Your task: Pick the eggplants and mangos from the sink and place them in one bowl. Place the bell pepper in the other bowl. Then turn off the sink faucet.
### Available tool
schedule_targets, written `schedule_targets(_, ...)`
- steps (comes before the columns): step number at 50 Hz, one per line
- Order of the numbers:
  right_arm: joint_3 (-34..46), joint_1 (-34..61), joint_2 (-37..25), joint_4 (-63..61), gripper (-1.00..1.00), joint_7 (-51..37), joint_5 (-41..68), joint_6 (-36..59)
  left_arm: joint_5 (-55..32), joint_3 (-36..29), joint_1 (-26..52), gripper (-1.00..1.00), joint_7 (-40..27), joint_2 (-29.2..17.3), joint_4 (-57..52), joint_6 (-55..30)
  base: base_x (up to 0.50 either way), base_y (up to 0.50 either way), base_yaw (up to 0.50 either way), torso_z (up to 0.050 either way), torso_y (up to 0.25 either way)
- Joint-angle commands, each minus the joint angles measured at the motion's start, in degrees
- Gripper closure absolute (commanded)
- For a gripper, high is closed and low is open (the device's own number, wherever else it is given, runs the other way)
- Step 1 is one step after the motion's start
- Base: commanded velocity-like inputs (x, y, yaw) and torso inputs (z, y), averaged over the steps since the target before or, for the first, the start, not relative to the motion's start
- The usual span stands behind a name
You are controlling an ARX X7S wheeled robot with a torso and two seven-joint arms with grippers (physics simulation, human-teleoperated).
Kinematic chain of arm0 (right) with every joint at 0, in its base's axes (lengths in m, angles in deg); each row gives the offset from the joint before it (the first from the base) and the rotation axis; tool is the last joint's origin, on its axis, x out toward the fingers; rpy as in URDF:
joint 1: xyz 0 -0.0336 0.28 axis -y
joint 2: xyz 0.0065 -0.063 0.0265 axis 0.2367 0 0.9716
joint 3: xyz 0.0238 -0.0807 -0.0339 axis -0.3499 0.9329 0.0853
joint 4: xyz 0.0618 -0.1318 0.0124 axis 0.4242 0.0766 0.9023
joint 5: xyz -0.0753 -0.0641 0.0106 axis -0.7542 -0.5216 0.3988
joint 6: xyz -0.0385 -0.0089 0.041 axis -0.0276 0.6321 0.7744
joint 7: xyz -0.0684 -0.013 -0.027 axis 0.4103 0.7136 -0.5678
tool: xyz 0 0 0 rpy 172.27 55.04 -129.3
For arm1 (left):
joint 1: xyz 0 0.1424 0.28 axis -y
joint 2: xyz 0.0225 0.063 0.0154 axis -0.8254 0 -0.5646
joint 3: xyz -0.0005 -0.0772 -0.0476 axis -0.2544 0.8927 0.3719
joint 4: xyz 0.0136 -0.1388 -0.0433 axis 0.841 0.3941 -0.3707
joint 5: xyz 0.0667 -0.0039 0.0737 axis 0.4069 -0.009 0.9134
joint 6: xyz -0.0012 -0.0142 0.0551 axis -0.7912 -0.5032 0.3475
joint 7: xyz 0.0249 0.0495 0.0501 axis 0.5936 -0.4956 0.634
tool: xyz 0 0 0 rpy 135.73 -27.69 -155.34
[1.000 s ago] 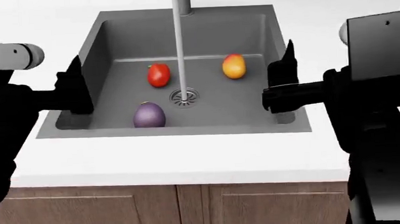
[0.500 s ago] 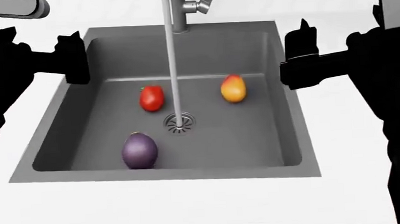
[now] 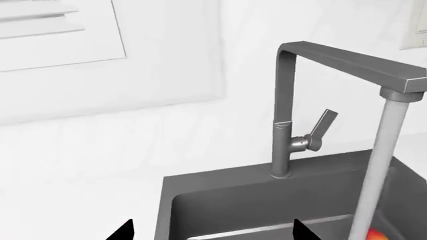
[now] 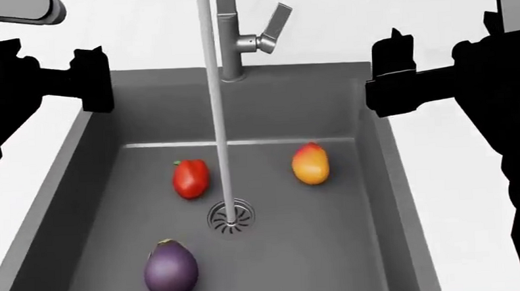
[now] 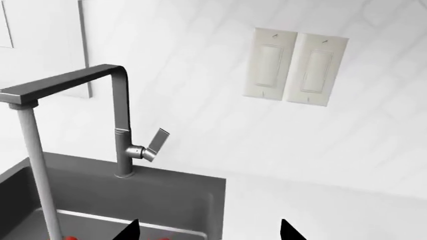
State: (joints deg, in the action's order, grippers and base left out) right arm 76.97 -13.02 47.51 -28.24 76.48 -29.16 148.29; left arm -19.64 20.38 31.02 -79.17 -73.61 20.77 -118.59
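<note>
Both the left end effector [image 4: 94, 80] and right end effector [image 4: 388, 77] hang released, empty. Eggplant [image 4: 171, 270] lies lower left in the sink [image 4: 69, 187] (nearest); descend vertically, straddle its middle, avoiding the water stream.

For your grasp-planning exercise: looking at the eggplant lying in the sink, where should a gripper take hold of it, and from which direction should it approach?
Probably across the plump middle of the eggplant, coming straight down from above. It lies alone on the flat floor of the sink, clear of the walls and the drain, so its sides are free. The body is widest there; the tapered cap end would likely slip.
</note>
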Motion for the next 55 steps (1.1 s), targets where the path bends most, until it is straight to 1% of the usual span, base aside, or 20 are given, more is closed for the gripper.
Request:
schedule_targets(1, -0.1, 0.2, 0.1, -0.1, -1.00, 0.2, 0.0, 0.5, -1.4, -0.3, -0.2, -1.00, 1.0, 0.3, -0.4, -1.2, 0.38, 0.09, 0.00, 0.000, 0.000)
schedule_targets(10, -0.1, 0.2, -0.1, 0.0, -1.00, 0.3, 0.4, 0.5, -2.1, 0.4, -1.2, -1.00, 0.1, 0.2, -2.2, -4.4, 0.39, 0.01, 0.00, 0.000, 0.001)
schedule_targets(20, -0.3, 0.5, 0.0, 0.2, -1.00, 0.1, 0.7, 1.5, -2.3, 0.0, -0.6, -1.00, -0.1, 0.1, -2.1, -4.9, 0.40, 0.00, 0.00, 0.000, 0.001)
schedule_targets(26, -1.8, 0.8, 1.0, 0.5, -1.00, -0.6, 0.8, 3.0, -2.4, -0.1, -0.4, -1.00, -0.4, 0.0, -2.1, -5.2, 0.15, 0.00, 0.00, 0.000, 0.000)
schedule_targets(29, -2.3, 1.4, 1.4, 0.8, -1.00, -1.3, 0.8, 5.2, -3.0, 0.0, -0.2, -1.00, -0.6, 0.1, -2.7, -8.6, 0.00, 0.00, 0.00, 0.000, 0.000)
schedule_targets(31, -2.0, 1.7, 1.2, 1.1, -1.00, -1.3, 1.2, 6.1, -5.6, 1.6, 0.8, -1.00, 0.0, 0.4, -6.0, -17.7, 0.00, 0.00, 0.00, 0.000, 0.000)
schedule_targets(33, -1.9, 1.8, 1.0, 1.2, -1.00, -1.5, 1.5, 6.4, -6.7, 0.7, 1.2, -1.00, 0.5, -0.3, -9.2, -21.4, 0.00, 0.00, 0.00, 0.000, 0.000)
schedule_targets(34, -1.6, 2.0, 0.8, 1.3, -1.00, -1.6, 1.9, 6.6, -12.3, 2.0, 1.7, -1.00, -3.8, -0.4, -11.4, -27.0, 0.00, 0.00, 0.00, 0.000, 0.000)
schedule_targets(35, -1.5, 2.0, 0.7, 1.4, -1.00, -1.8, 2.2, 6.7, -20.9, 2.4, 2.4, -1.00, -12.4, -3.7, -7.9, -27.0, 0.00, 0.00, 0.00, 0.000, 0.000)
schedule_targets(36, -1.5, 2.0, 0.6, 1.4, -1.00, -2.0, 2.6, 6.7, -29.5, 0.3, 1.9, -1.00, -21.0, -7.6, -9.0, -27.0, 0.00, 0.00, 0.00, 0.000, 0.000)
schedule_targets(37, -1.5, 2.0, 0.5, 1.5, -1.00, -2.2, 2.9, 6.7, -38.1, -0.7, 1.4, -1.00, -29.6, -9.3, -9.5, -26.9, 0.00, 0.00, 0.00, 0.000, 0.000)
schedule_targets(38, -1.4, 2.1, 0.4, 1.6, -1.00, -2.5, 3.4, 6.7, -46.7, -0.7, 0.9, -1.00, -38.2, -10.1, -7.8, -26.7, 0.00, 0.00, 0.00, 0.000, 0.000)
schedule_targets(42, -1.3, 2.2, -0.2, 2.0, -1.00, -3.8, 5.8, 6.8, -81.1, -6.8, 0.1, -1.00, -72.5, -12.6, -12.4, -20.0, 0.00, 0.00, 0.00, 0.000, 0.000)
schedule_targets(43, -1.2, 2.3, -0.5, 2.2, -1.00, -4.4, 6.7, 6.8, -89.7, -8.2, -0.5, -1.00, -78.7, -12.9, -12.5, -18.8, 0.00, 0.00, 0.00, 0.000, 0.000)
schedule_targets(45, -1.1, 2.3, -0.8, 2.4, -1.00, -5.4, 8.0, 6.8, -106.9, -10.1, -1.7, -1.00, -80.6, -13.4, -12.9, -17.3, 0.00, 0.00, 0.00, 0.000, 0.000)
schedule_targets(46, -1.1, 2.3, -1.0, 2.4, -1.00, -5.8, 8.6, 6.7, -109.1, -10.2, -2.1, -1.00, -80.8, -13.2, -13.1, -16.9, 0.00, 0.00, 0.00, 0.000, 0.000)
schedule_targets(47, -1.0, 2.4, -1.1, 2.5, -1.00, -6.3, 9.1, 6.7, -108.4, -10.3, -2.5, -1.00, -80.6, -12.9, -13.5, -17.0, 0.00, 0.00, 0.00, 0.000, 0.000)
schedule_targets(51, -0.9, 2.6, -1.8, 3.2, -1.00, -8.6, 12.1, 6.8, -111.5, -12.5, -4.1, -1.00, -82.6, -12.5, -14.8, -14.4, 0.00, 0.00, 0.00, 0.000, 0.000)
schedule_targets(52, -0.9, 2.6, -2.1, 3.4, -1.00, -9.3, 13.1, 6.8, -110.6, -12.2, -4.6, -1.00, -81.2, -11.8, -16.2, -15.6, 0.00, 0.00, 0.00, 0.000, 0.000)
schedule_targets(55, -0.9, 2.7, -2.5, 3.7, -1.00, -11.0, 15.3, 6.7, -113.2, -14.1, -6.9, -1.00, -83.4, -12.6, -17.5, -13.3, 0.00, 0.00, 0.00, 0.000, 0.000)
